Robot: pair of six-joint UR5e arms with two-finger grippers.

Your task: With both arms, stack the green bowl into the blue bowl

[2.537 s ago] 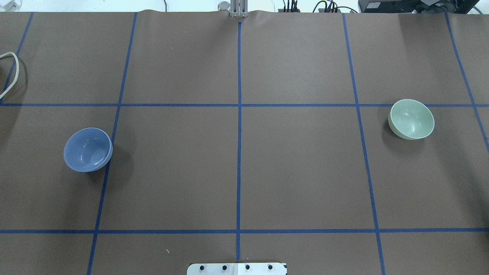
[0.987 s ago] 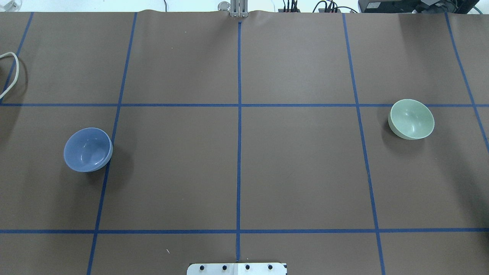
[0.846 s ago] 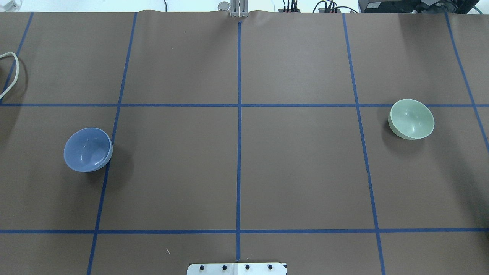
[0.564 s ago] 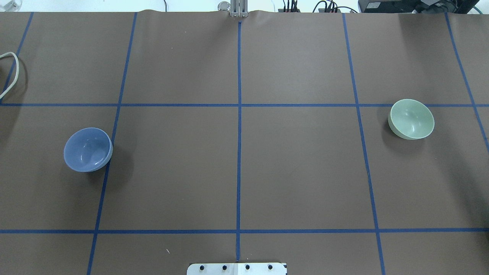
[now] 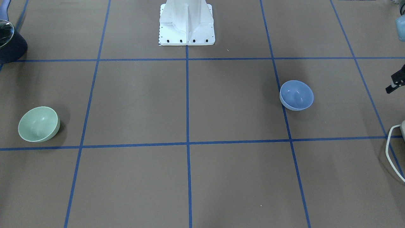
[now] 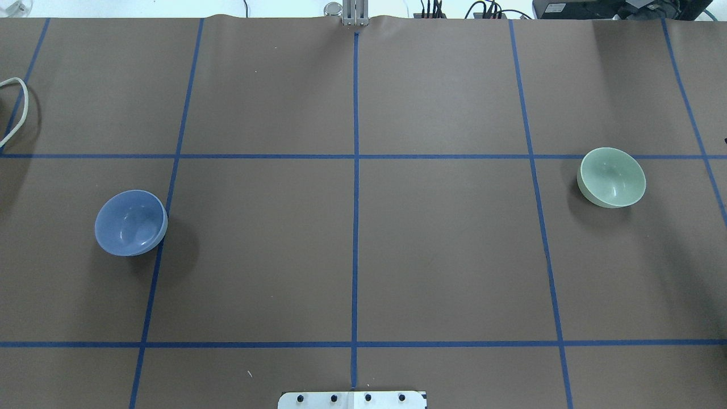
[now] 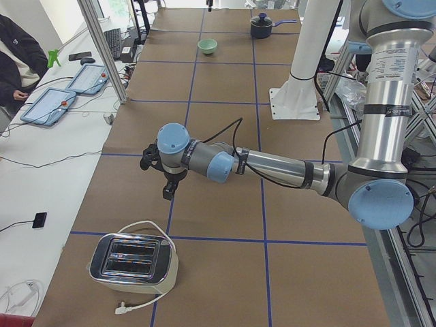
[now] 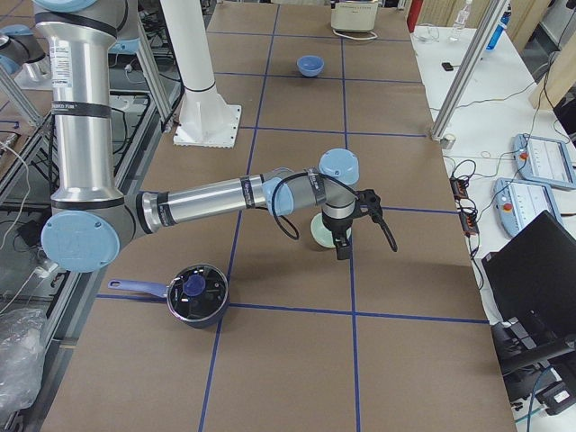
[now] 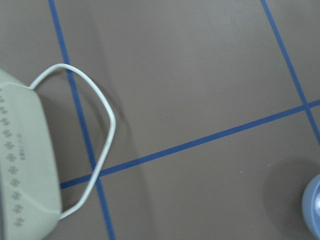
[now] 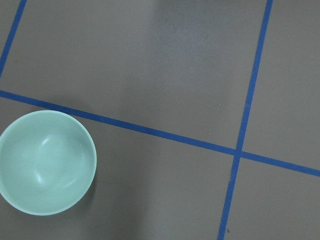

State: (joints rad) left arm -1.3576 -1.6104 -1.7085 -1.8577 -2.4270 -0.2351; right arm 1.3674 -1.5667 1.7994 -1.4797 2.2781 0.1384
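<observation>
1. Layout check: found green bowl mouth-up on right half of table, and blue bowl mouth-up on left half, well apart. Not yet stacked.
2. Spotted right gripper only from the side camera, hanging near green bowl on its outboard side. Fully open; saw nothing held.
3. Checked right wrist camera: shows green bowl low and left of centre, so judged not yet over it.
4. Spotted left gripper outboard of blue bowl, apart from it, toward the toaster end. Fully open here too; saw nothing held.
5. Judged right arm much the nearer to green bowl: calls for a shift inboard, toward table centre, then down onto the rim. Round, so no long axis to match.
</observation>
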